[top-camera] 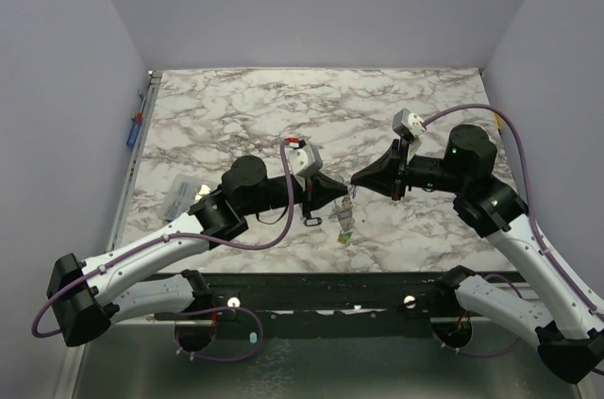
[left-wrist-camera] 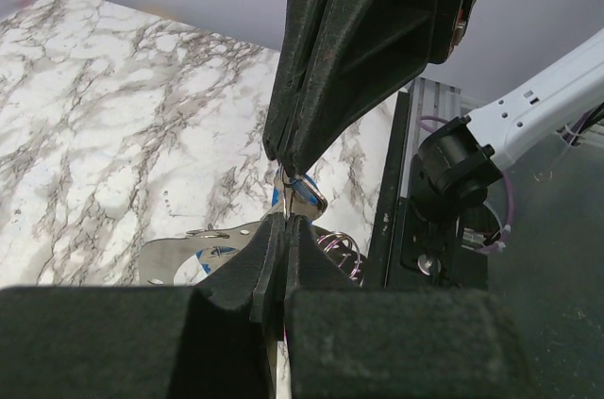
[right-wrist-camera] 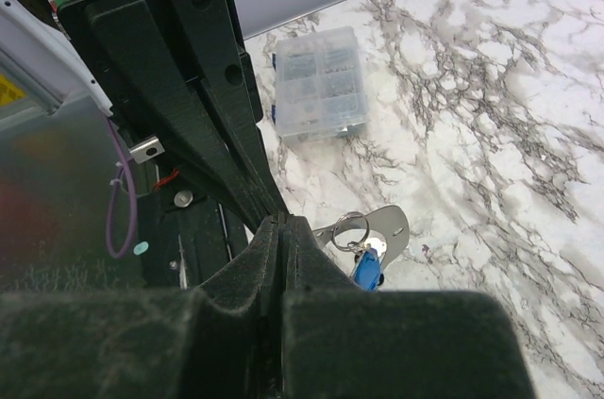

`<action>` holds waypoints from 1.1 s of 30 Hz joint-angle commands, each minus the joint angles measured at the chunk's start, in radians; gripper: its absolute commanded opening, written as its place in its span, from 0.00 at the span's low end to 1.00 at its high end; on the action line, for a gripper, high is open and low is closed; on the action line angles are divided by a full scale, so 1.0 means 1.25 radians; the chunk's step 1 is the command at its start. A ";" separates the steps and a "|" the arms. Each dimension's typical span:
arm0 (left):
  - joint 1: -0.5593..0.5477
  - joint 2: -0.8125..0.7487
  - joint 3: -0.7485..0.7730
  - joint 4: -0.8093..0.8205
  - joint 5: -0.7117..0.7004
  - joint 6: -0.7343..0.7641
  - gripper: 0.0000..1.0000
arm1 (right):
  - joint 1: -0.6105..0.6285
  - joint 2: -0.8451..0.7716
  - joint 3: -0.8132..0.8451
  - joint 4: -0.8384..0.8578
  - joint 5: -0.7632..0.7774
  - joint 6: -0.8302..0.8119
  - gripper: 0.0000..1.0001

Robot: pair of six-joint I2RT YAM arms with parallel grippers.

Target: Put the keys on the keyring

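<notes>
My two grippers meet tip to tip above the front middle of the marble table. The left gripper (top-camera: 343, 189) (left-wrist-camera: 283, 222) and the right gripper (top-camera: 356, 182) (right-wrist-camera: 281, 220) are both shut. A thin silvery wire of the keyring (left-wrist-camera: 280, 190) runs between the two tips; the remainder of the loop is hidden by the fingers. Beside the tips a small split ring (right-wrist-camera: 349, 227) carries a blue key (right-wrist-camera: 366, 269) (left-wrist-camera: 305, 184) and a flat metal tag (right-wrist-camera: 392, 224) (left-wrist-camera: 189, 253). More keys (top-camera: 345, 220) dangle under the tips, one green (top-camera: 344, 238).
A small black oval ring (top-camera: 312, 222) can be seen near the left fingers. A clear plastic box (top-camera: 181, 193) (right-wrist-camera: 319, 92) sits at the table's left side. A metal rail (top-camera: 133, 135) runs along the left edge.
</notes>
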 commanded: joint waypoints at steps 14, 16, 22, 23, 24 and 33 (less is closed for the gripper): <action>-0.010 -0.005 0.014 0.067 -0.018 -0.005 0.00 | 0.000 0.016 -0.006 -0.009 -0.068 0.007 0.01; -0.010 -0.006 0.013 0.065 -0.033 -0.004 0.00 | 0.000 0.015 -0.006 -0.013 -0.073 0.005 0.01; -0.009 -0.013 0.006 0.064 -0.064 0.001 0.00 | 0.000 0.009 -0.005 -0.021 -0.078 -0.002 0.01; -0.009 -0.013 0.007 0.064 -0.064 0.002 0.00 | 0.000 0.008 -0.005 -0.018 -0.079 0.001 0.01; -0.010 -0.013 0.006 0.064 -0.064 0.002 0.00 | 0.000 0.008 -0.005 -0.015 -0.078 0.004 0.01; -0.010 -0.016 0.004 0.064 -0.062 0.001 0.00 | 0.000 0.014 -0.003 -0.021 -0.044 0.007 0.01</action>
